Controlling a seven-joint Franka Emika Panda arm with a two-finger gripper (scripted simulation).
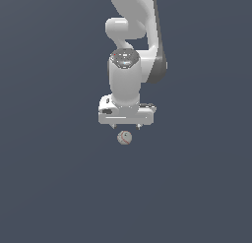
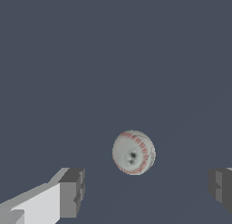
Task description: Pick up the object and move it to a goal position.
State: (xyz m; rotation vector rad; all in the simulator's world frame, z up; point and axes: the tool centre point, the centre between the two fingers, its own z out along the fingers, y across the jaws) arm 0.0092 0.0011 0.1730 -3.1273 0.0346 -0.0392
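Note:
The object (image 1: 125,137) is a small off-white ball with thin red seams, resting on the dark grey floor just in front of the arm's hand. In the wrist view the object (image 2: 133,152) lies between the two spread fingers but a little ahead of their tips, touching neither. My gripper (image 1: 126,126) hangs a little behind it, not yet over it, open, with only short finger stubs showing under the white hand. The grey fingertips (image 2: 72,191) stand far apart, much wider than the ball. My gripper (image 2: 146,190) holds nothing.
The white arm (image 1: 133,35) rises behind the hand toward the top of the exterior view. A plain dark grey floor (image 1: 54,188) spreads on every side, with no other object or marker showing.

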